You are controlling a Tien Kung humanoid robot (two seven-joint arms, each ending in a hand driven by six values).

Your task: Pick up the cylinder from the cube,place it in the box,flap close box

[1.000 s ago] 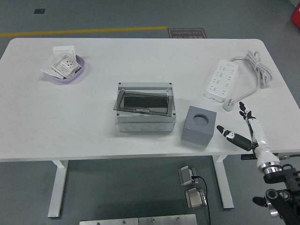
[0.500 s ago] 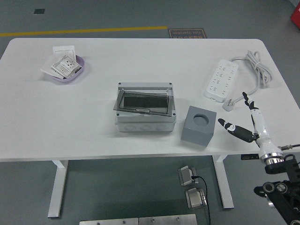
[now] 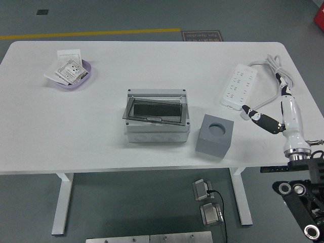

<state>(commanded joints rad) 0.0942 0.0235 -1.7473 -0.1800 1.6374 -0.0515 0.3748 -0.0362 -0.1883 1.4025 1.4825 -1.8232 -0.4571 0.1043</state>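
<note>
Head view, right hand spread near cube, box flap down.

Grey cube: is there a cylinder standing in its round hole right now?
No: the round hole in the top of the grey cube shows only a dark empty recess, with nothing standing up out of it.

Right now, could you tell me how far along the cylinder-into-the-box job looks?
No cylinder shows anywhere. The grey cube has only a round hollow in its top, and the box lies with its dark flap down, at a slight skew. That fits a cylinder already shut inside, though the flap hides the inside. Nothing is in hand: the right hand hovers open over the table's right side, beyond the cube.
</note>
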